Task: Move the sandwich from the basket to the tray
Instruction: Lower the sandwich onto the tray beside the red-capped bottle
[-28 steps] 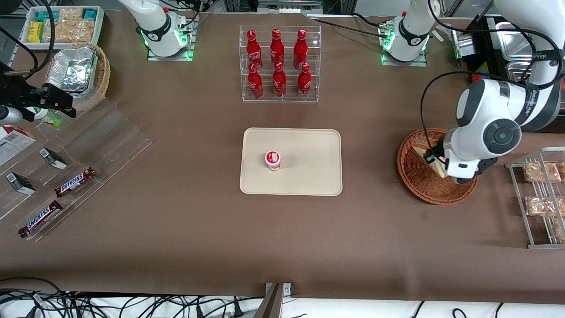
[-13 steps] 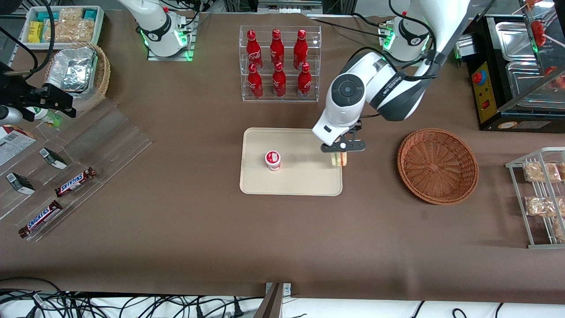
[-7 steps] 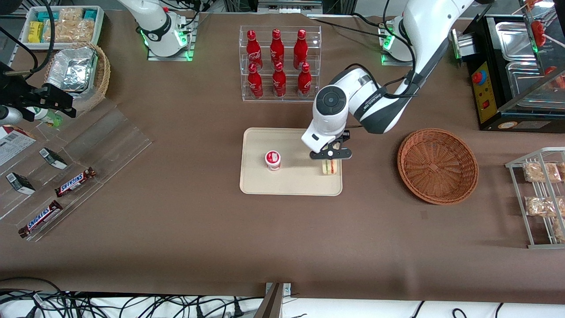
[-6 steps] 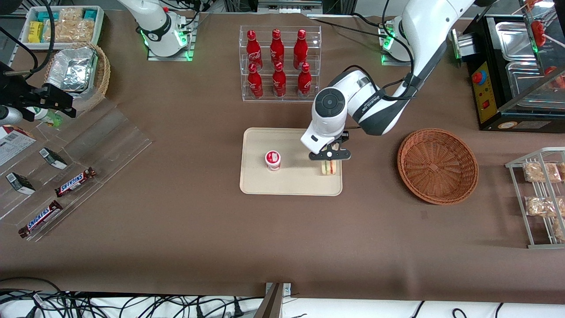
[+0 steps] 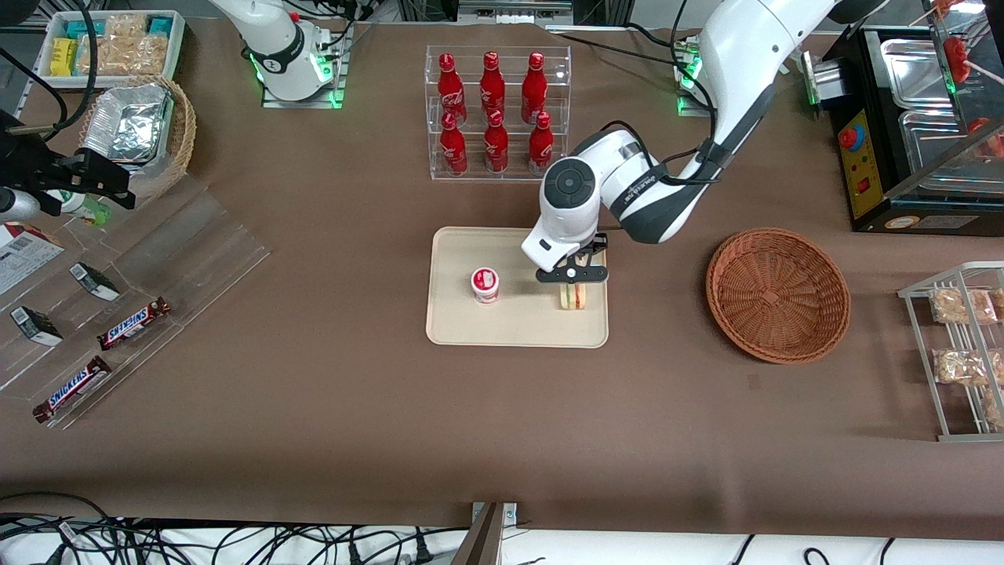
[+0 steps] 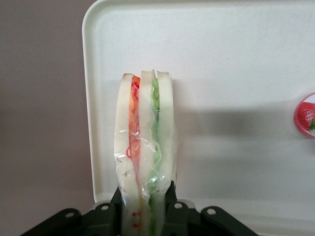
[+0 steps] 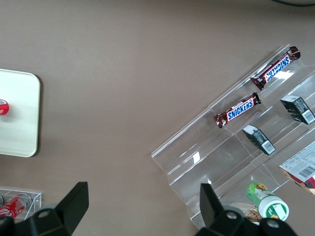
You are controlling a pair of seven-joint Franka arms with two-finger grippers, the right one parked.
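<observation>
My left gripper (image 5: 572, 284) is shut on the wrapped sandwich (image 5: 573, 297) and holds it over the cream tray (image 5: 518, 326), near the tray's end toward the basket. In the left wrist view the sandwich (image 6: 144, 147) stands on edge between the black fingers (image 6: 170, 196), pale bread with red and green filling, with the tray (image 6: 236, 64) under it. The reddish-brown wicker basket (image 5: 777, 294) is empty, toward the working arm's end of the table.
A small red-lidded cup (image 5: 485, 284) stands on the tray beside the sandwich. A clear rack of red bottles (image 5: 496, 114) stands farther from the camera than the tray. A wire rack of snack bags (image 5: 965, 345) lies beside the basket.
The gripper lifted the sandwich out of the basket and carried it across to the tray. In the last half second it moved a little further in over the tray, toward the cup.
</observation>
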